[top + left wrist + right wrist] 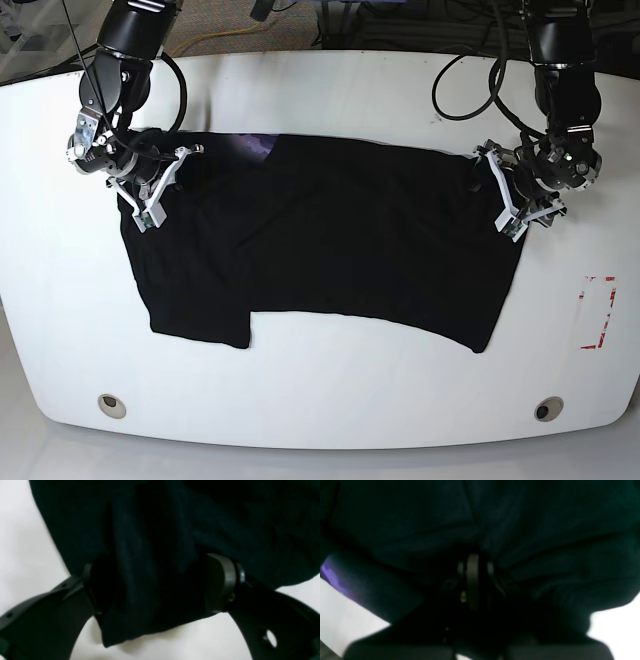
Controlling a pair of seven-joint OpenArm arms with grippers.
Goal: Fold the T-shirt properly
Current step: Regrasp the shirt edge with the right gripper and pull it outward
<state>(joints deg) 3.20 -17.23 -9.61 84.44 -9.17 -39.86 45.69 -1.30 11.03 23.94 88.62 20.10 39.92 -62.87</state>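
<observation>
The T-shirt (330,240) lies spread across the white counter (330,400), its far edge running between the two arms. The right jaws (472,562) are pressed shut with cloth bunched around and ahead of the tips, apparently pinching one far corner near the purple print (255,148). The left jaws (160,582) stand wide apart, a thick fold of the other corner lying between them but not yet clamped. To do this step well, I judge the left jaws should close squarely on that fold, catching both layers, before either arm lifts. Then both corners should rise level and together, keeping the edge between them taut.
</observation>
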